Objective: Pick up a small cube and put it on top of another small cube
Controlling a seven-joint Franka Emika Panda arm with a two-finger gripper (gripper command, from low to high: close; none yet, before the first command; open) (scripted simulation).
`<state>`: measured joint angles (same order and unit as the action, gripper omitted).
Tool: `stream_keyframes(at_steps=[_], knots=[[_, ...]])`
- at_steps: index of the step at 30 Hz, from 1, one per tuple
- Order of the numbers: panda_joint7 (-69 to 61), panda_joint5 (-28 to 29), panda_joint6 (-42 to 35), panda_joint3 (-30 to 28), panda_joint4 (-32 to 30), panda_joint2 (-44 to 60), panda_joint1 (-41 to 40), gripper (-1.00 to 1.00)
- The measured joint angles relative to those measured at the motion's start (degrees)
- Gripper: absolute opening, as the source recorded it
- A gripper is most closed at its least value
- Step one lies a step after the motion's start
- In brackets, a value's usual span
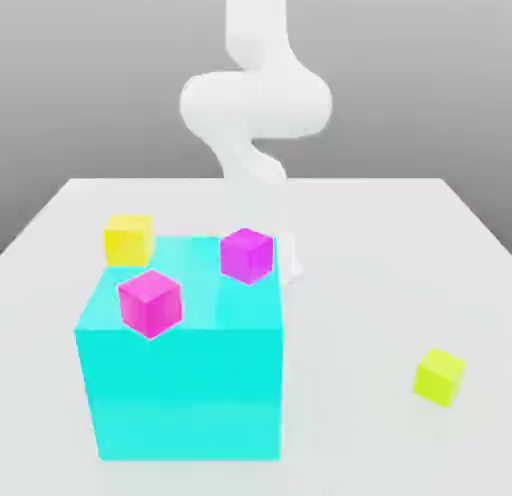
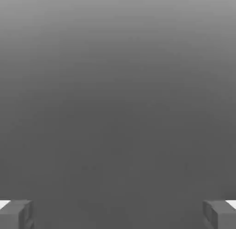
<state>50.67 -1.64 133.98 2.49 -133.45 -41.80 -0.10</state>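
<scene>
Grey backdrop hangs behind a white table (image 1: 370, 254), and the gripper (image 2: 118, 214) has its fingers (image 2: 16, 213) spread wide, holding nothing. Outward from there, the small lime cube (image 1: 439, 375) sits alone toward the exterior view's right, well apart from the big cyan block (image 1: 180, 374) carrying two magenta cubes (image 1: 150, 302), with a yellow cube (image 1: 128, 239) just behind.

Smooth matt lime cube (image 1: 439, 375); faintly glossy big cyan block (image 1: 180, 384).
</scene>
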Motion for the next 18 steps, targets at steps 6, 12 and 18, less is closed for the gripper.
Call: stream_keyframes(at_steps=[6, 12, 18], knots=[[12.5, -3.3, 5.3, 7.0, -4.0, 9.7, -0.1, 0.00], [25.9, -4.7, 10.5, 14.7, -8.0, 18.9, -0.2, 0.00], [41.2, -3.5, 15.8, 22.7, -12.0, 28.5, -0.4, 0.00]])
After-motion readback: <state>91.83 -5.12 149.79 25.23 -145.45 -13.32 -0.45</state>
